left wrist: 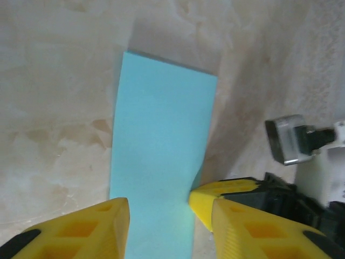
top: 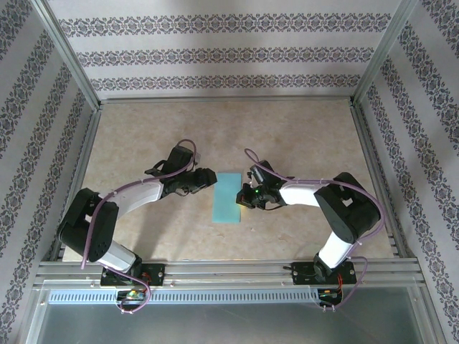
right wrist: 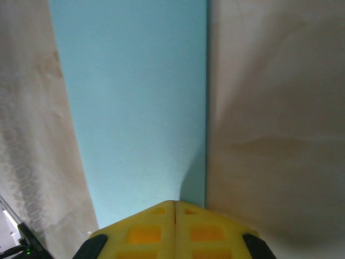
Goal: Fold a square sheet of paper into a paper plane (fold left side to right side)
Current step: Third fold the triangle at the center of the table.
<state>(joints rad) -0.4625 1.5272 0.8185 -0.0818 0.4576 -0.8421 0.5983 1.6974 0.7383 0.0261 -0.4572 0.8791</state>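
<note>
Overhead: paper sheet [top: 228, 198] lies flat at mid-worktop [top: 301, 136] as a narrow upright rectangle between the two arms. Left claw [top: 208, 179] sits just beside its upper left edge, and right claw [top: 247, 195] is at its right edge. Jaw spacing cannot be read from this height. This view alone takes in the patterned wallpaper [top: 229, 54] on three sides and the aluminium rail [top: 215, 269] along the near edge.

Left wrist view: left claw [left wrist: 170, 210] is released. Its yellow fingers [left wrist: 81, 232] stand apart on either side of the near end of the strip. The right claw [left wrist: 200, 197] is seen from outside as a yellow wedge tip touching the sheet's right edge, where the edge bows slightly. A silver metal block [left wrist: 285, 140] sits behind it; what it is cannot be told.

Right wrist view: right claw [right wrist: 174, 208] is clenched, the two pads meeting along a thin seam. Whether paper is pinched in that seam cannot be told. The tip rests at the near end of the sheet, close to its long straight edge, and casts a small shadow.

Materials: the paper is matte teal-blue, plain, with crisp straight edges and square far corners. The worktop is a mottled beige, stone-like laminate. The fingers are moulded yellow plastic with recessed pockets and black bases.
</note>
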